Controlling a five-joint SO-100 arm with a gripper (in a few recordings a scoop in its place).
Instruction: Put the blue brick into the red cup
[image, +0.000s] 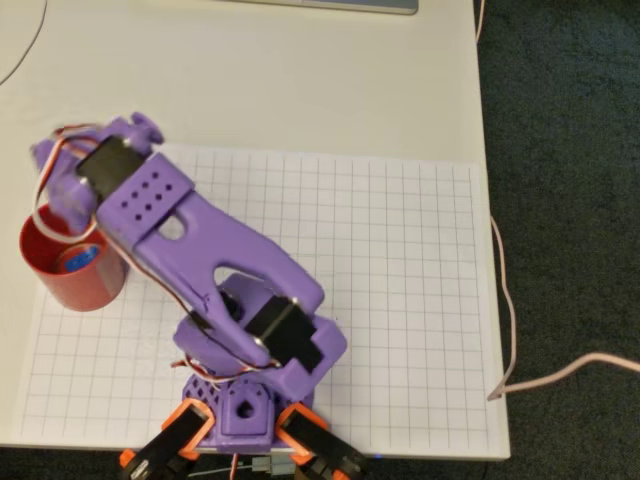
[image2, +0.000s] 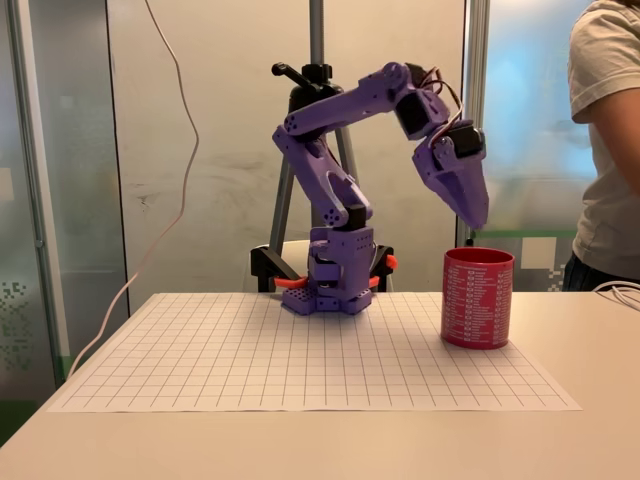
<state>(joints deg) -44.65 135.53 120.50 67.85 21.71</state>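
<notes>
Your gripper (image2: 474, 222) hangs above the red cup (image2: 477, 298); jaw state unclear. Blue brick (image: 78, 260) lies inside. Descending carelessly could tip the cup.

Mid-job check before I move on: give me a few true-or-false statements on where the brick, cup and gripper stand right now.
1. The blue brick lies inside the red cup. True.
2. The red cup has tipped onto its side. False: it stands upright on the grid mat.
3. The gripper hangs above the cup's mouth in the fixed view. True.
4. The gripper grips the cup's rim. False: its tip is clear above the rim.
5. The cup stands in the middle of the mat. False: in the overhead view it sits at the mat's left edge.
</notes>
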